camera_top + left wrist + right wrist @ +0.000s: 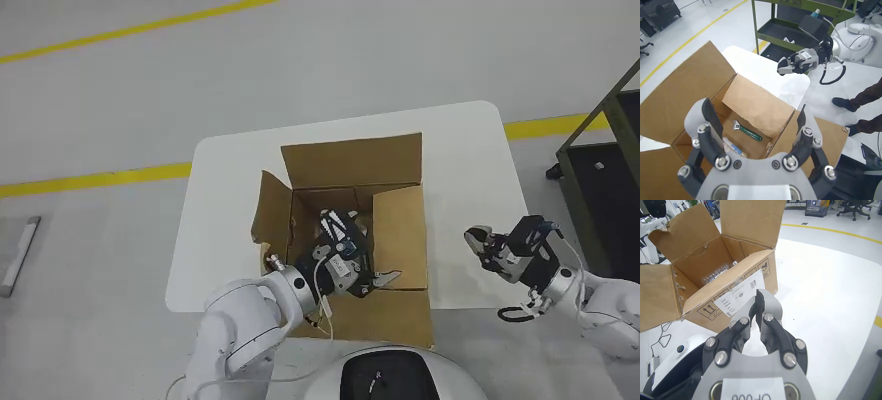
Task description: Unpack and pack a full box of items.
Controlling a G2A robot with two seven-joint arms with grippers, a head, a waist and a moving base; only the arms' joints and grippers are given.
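A brown cardboard box (352, 162) stands open on a white table (460, 150), in the middle and toward the near edge. Its far flap stands up, its left flap leans outward, and its right flap is folded inward over part of the opening. A white shipping label (740, 292) is stuck on the box's right outer wall.

The left gripper (362, 250) hangs above the near part of the opening and points almost level across the box. Its two fingers (710, 113) are spread wide with nothing between them.

Inside, on the box floor, lies an adjustable wrench (747, 131) with a green handle and a silver head, just beside the lower edge of the inward-folded flap. Near it, toward the left side of the box, lies a clear plastic bottle (732, 146) with a blue and white label. It cannot be told whether the two touch. From the right wrist view the bottle (717, 273) shows lying on its side against the box's left wall.

The right gripper (475, 240) hovers over the near right part of the table, well apart from the box. Its fingers (759, 303) are pressed together and grip nothing.

An olive green metal cart (791, 24) stands on the floor beyond the table's right side.
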